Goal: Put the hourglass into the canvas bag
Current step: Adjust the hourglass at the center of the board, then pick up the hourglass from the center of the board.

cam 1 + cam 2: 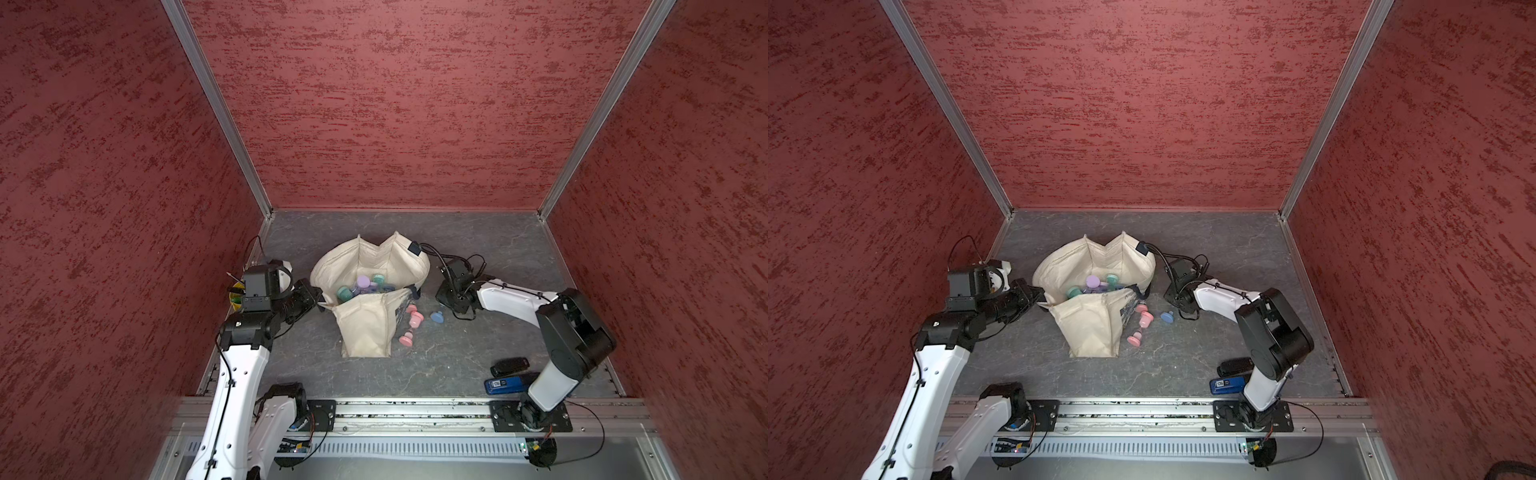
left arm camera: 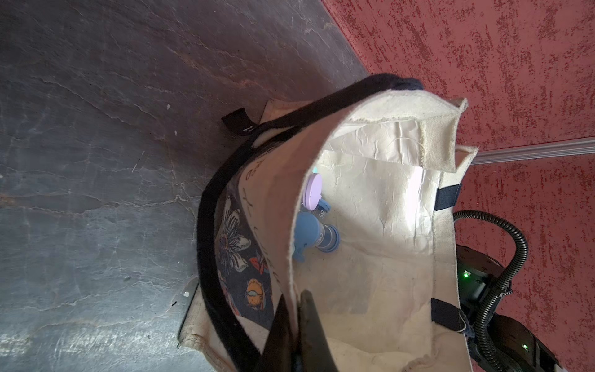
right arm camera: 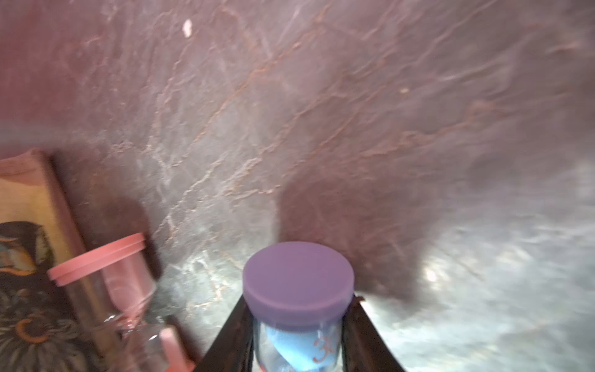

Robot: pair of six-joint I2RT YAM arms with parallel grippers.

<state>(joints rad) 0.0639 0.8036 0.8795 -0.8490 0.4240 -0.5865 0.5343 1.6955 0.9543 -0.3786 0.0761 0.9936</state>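
Right gripper [image 3: 299, 301] closed round blue hourglass [image 3: 297, 283], jaws pressing glass just under cap; wrist view blurred, so grip looks firm, not certain. Hourglass low by table, just right of canvas bag [image 1: 361, 332], long axis running back between jaws. Bag mouth lies to gripper's left, above rim. Left gripper [image 2: 294, 301] pinched on near rim, holding mouth open. Right arm nearer: lift, then carry left
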